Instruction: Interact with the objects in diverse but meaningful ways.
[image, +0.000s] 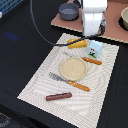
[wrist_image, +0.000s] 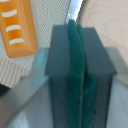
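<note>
Black tabletop is filling most of the exterior view, with a brown board (image: 112, 22) lying at the far side and carrying the grey saucepan (image: 69, 10) and a pot (image: 125, 18). On the striped placemat (image: 40, 82), nearer, the arm is hanging over the far edge, its gripper (wrist_image: 76, 75) partly open, the pads apart with a green object between them. A round plate (image: 73, 68) is sitting mid-mat, a knife (image: 70, 82) just beside it. The pale blue carton (image: 95, 47) is standing near the gripper, the yellow bread-like block (image: 78, 44) close by, the brown sausage stick (image: 59, 96) well apart at the near edge. The green object is being held, so, judging by this, the interacting is already under way.
</note>
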